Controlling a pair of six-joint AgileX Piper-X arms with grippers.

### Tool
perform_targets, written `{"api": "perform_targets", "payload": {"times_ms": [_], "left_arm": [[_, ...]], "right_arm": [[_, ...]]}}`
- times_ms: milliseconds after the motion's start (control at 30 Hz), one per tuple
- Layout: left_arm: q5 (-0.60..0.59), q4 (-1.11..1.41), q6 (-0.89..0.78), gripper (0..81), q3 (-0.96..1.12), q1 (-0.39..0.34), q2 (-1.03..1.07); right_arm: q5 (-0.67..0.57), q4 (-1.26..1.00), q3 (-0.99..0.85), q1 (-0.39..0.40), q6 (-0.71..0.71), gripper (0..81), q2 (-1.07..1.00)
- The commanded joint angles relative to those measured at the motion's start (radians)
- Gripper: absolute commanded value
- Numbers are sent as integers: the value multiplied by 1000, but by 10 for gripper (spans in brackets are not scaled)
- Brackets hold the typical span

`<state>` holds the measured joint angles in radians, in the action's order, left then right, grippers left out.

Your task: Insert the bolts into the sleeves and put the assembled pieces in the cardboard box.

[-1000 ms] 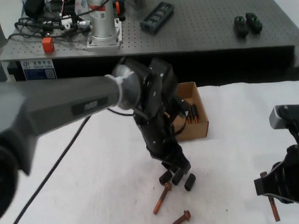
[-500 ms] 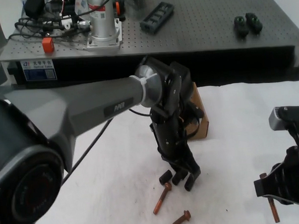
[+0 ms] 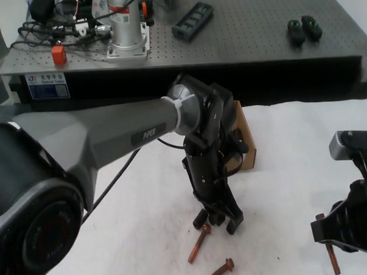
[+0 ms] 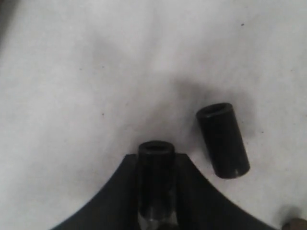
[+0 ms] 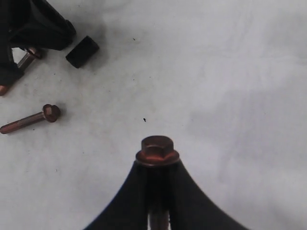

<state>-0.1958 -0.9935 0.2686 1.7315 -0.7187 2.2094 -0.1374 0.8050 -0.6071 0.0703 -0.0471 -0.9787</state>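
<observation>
Sleeve (image 4: 156,165), black, sits clamped in the left pincer (image 3: 223,218), another sleeve (image 4: 223,141) lying just beside; the right pincer (image 5: 158,191) grips a copper bolt (image 5: 157,147).

We hold our left arm (image 3: 110,134) stretched forward with its wrist bent steeply down, the left gripper (image 3: 222,222) pointing downward with fingers closed on a sleeve (image 4: 156,165), while our right arm (image 3: 363,196) sits low at near right, right gripper (image 3: 326,232) clamping a bolt (image 5: 157,149).
</observation>
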Motion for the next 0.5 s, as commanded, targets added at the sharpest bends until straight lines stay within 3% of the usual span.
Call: {"api": "perform_targets", "payload": {"times_ms": [0,133,233,400,467], "left_arm": [[6,-3,-10,4,16,-4,0],[6,-1,-79,6,23,3,-68],[-61,41,-139,6,-23,26,-178],[-123,418,-269,6,-387,37,-466],[-234,621,-325,6,-573,29,-592]], "right_arm": [[-16,-15,0,-6,-14,20,11],[-82,-122,0,-10,-80,20,55],[-139,-274,0,-9,-144,20,113],[-348,-591,7,-7,-341,20,156],[-381,-754,20,8,-431,20,150]]}}
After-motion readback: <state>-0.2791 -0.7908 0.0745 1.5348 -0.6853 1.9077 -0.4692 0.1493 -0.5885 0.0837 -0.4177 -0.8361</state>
